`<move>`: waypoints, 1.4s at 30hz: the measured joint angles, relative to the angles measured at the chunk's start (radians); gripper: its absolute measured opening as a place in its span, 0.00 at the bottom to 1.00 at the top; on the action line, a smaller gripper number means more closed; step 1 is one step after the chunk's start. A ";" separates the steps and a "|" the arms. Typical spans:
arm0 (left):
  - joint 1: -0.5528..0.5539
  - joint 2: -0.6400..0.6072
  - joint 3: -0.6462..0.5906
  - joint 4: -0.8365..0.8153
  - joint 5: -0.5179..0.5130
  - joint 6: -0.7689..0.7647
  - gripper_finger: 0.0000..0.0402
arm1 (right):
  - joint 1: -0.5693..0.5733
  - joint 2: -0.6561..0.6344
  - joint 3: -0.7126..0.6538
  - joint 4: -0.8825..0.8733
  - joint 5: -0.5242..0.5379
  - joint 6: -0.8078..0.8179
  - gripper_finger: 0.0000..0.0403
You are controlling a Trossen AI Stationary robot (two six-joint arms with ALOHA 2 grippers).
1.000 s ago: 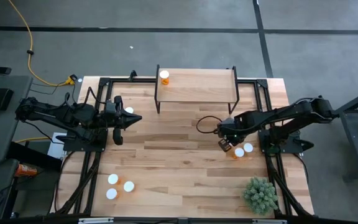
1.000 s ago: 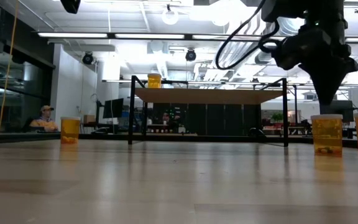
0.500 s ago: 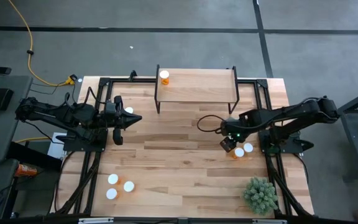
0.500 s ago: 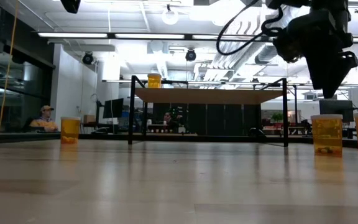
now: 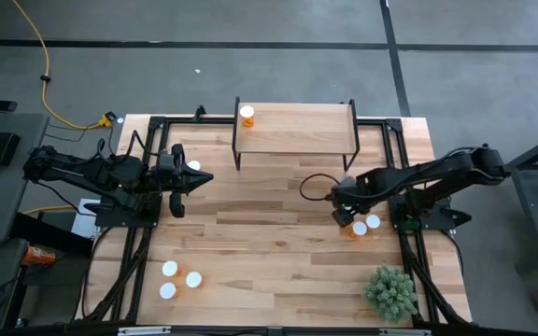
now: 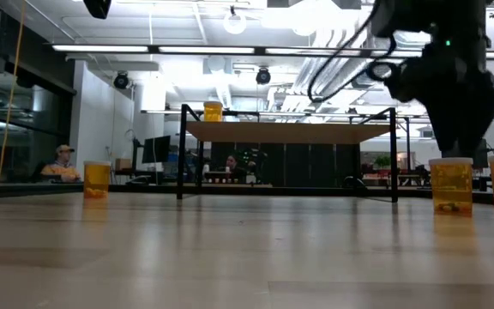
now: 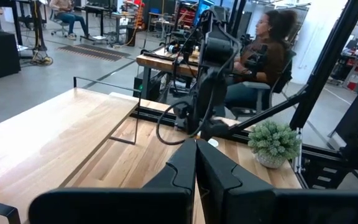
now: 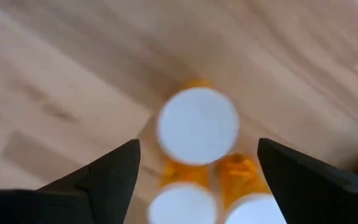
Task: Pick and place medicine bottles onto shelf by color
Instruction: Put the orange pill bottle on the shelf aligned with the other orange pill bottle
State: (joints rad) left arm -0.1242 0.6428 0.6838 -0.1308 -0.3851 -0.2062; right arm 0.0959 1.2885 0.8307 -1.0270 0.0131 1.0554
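Moved: right tool (image 5: 347,220) has shifted toward the bottle cluster (image 5: 365,224) and now hangs over it
Right tool: fingers spread wide, empty
Left tool (image 5: 205,176): fingers pressed together, waiting
Shelf (image 5: 297,129): one bottle (image 5: 247,115) at its left end
Counter (image 5: 278,252): three bottles (image 5: 179,278) front left

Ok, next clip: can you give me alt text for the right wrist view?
Looking straight down, the right pincer hangs open over a cluster of three white-capped orange medicine bottles standing close together on the wooden tabletop. Its two dark fingers sit wide apart either side of the cluster, touching none.
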 joint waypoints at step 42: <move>0.000 0.000 0.000 -0.001 0.008 0.000 0.00 | -0.083 0.000 -0.082 0.120 -0.018 0.070 0.48</move>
State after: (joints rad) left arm -0.1242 0.6429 0.6838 -0.1314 -0.3775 -0.2066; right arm 0.0128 1.2888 0.7486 -0.9072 -0.0046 1.1259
